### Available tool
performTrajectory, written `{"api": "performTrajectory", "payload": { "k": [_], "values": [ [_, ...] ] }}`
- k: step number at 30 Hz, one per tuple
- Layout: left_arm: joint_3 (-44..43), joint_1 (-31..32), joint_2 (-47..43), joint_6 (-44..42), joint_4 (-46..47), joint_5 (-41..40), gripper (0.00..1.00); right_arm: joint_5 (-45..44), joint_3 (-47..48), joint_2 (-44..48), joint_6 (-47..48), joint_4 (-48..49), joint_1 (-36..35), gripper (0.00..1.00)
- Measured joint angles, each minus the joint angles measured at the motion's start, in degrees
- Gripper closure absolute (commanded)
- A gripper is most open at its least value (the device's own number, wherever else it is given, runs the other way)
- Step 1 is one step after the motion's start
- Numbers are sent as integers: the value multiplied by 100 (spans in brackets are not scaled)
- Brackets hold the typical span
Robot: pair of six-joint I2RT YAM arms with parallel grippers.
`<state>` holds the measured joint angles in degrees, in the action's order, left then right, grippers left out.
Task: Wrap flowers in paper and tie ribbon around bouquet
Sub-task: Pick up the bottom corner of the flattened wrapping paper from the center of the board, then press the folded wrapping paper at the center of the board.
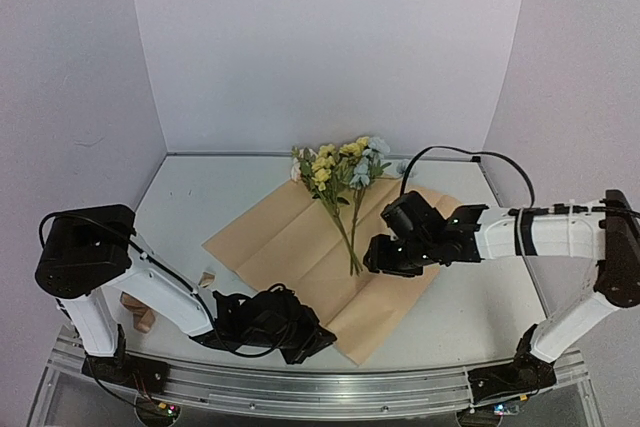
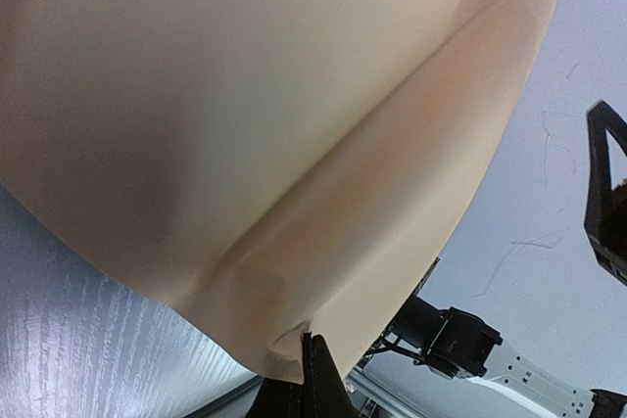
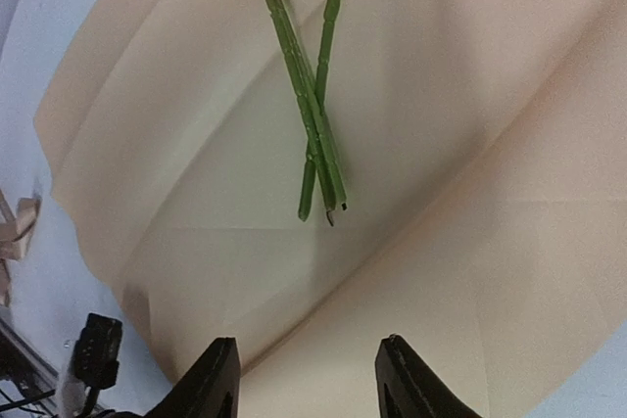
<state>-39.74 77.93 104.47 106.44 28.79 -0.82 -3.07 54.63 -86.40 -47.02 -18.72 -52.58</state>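
On the white table (image 1: 190, 197), the large creased sheet of paper (image 1: 290, 247) lies tan face up, one corner at the near edge. The left claw (image 2: 313, 364) is pinched tight on that near corner. The flowers (image 1: 335, 172), a small yellow and pale blue bunch, lie on the paper with blooms towards the far edge. The right claw (image 3: 306, 345) hovers just short of the green stem ends, jaws apart, gripping nothing.
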Motion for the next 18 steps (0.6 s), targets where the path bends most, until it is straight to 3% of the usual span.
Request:
{"api": "performTrajectory", "payload": {
  "k": [6,18],
  "values": [
    [0,2,5,139,193,262,100,32,184,-961,385,-48,80,53],
    [-315,13,13,-13,-99,411,100,65,147,-1327,437,-142,298,54]
  ]
}}
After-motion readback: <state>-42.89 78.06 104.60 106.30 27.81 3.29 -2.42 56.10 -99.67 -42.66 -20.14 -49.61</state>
